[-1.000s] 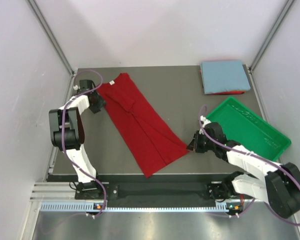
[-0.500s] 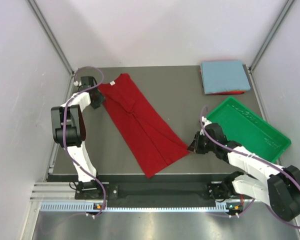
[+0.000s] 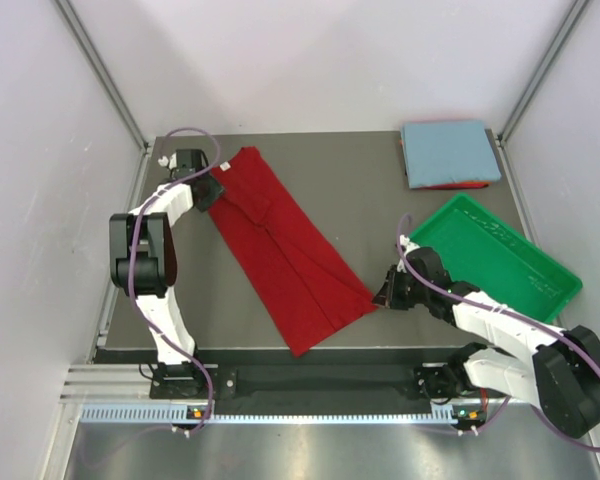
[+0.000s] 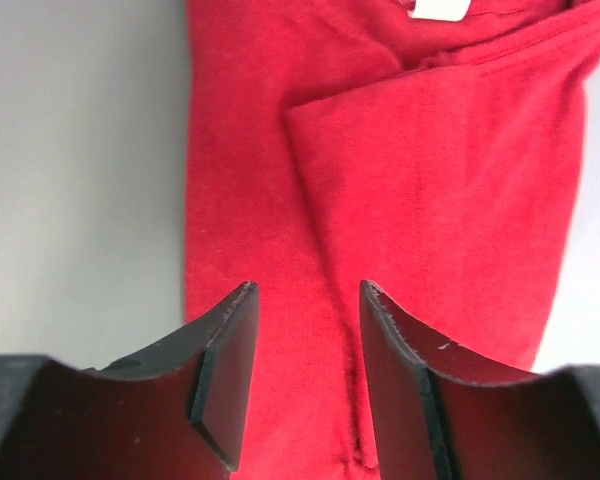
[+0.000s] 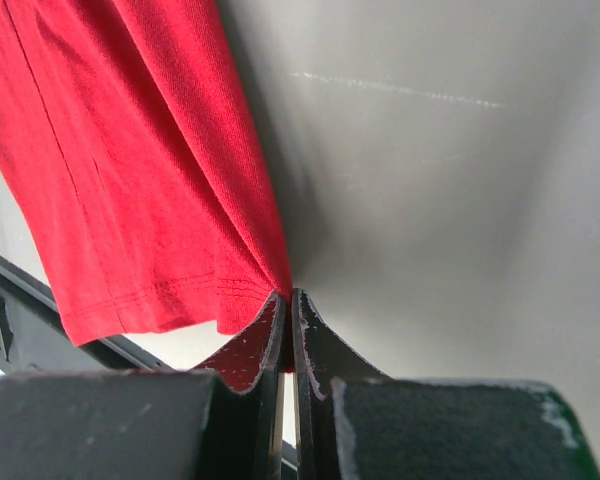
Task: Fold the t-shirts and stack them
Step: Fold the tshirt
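Left of the green tray [image 3: 558, 290], flat on the dark table [image 3: 370, 180]: the dark red t-shirt [image 3: 285, 250], folded into a long narrow strip. Runs on a slant, collar end far from the tray at the far left, hem end near the tray's left corner. Sleeve sides turned in over the body, one folded edge plain across the chest in the left wrist view. Small white neck label [image 3: 222, 166] at the collar end, on the side away from the tray.

Beyond the tray's far edge, in the table's far right corner: the light blue t-shirt [image 3: 450, 150], folded square. Sits on top of another red t-shirt [image 3: 448, 186], only a thin red strip of that one showing along the edge facing the tray. Both well apart from the dark red t-shirt.

Near the tray's left corner, a little to its near side: the right gripper [image 3: 382, 293], low at the table. Jaws pressed together, pinching the hem corner of the dark red t-shirt, cloth gathered to a point where the right fingers [image 5: 250, 355] meet.

Far across from the tray, over the collar end: the left gripper [image 3: 214, 189]. Jaws spread partway, no cloth held between them. Through the gap between the two dark left fingers [image 4: 225, 380], red cloth below, label at the top edge of that view. Whether the fingertips touch the cloth: cannot tell.
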Controlling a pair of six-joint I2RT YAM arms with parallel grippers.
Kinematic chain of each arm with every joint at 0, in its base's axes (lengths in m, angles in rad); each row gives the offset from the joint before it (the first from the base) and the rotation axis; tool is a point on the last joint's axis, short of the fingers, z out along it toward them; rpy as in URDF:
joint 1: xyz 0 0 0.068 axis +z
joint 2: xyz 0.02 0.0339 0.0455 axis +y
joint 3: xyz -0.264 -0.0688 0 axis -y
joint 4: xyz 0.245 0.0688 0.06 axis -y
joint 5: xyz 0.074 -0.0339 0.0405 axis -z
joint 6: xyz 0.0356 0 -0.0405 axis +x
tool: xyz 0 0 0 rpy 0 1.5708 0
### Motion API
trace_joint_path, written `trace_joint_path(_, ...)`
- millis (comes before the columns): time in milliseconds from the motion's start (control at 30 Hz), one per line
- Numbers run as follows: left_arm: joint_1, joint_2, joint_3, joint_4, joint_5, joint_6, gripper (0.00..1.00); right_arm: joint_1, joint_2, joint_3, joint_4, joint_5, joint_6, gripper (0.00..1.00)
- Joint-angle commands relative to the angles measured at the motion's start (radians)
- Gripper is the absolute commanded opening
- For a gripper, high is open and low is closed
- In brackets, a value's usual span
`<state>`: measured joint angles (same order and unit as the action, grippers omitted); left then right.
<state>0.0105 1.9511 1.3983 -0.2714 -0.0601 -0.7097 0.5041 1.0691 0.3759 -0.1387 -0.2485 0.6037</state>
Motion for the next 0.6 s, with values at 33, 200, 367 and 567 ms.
trace_joint_path(33, 0.037, -0.047, -0.064, 0.153, 0.042, -0.005, 0.50, 0.017, -0.015, 0.047, 0.004, -0.005, -0.002, 0.02)
trace_joint_path(200, 0.065, -0.012, -0.028, 0.112, -0.018, 0.047, 0.50, 0.021, -0.015, 0.049, 0.011, -0.014, 0.005, 0.02)
trace_joint_path(367, 0.085, 0.061, 0.024, 0.107, -0.014, 0.055, 0.49, 0.025, -0.031, 0.051, 0.010, -0.015, 0.014, 0.02)
trace_joint_path(567, 0.089, 0.170, 0.128, 0.110, -0.015, 0.082, 0.49, 0.025, -0.066, 0.044, 0.001, -0.017, 0.037, 0.02)
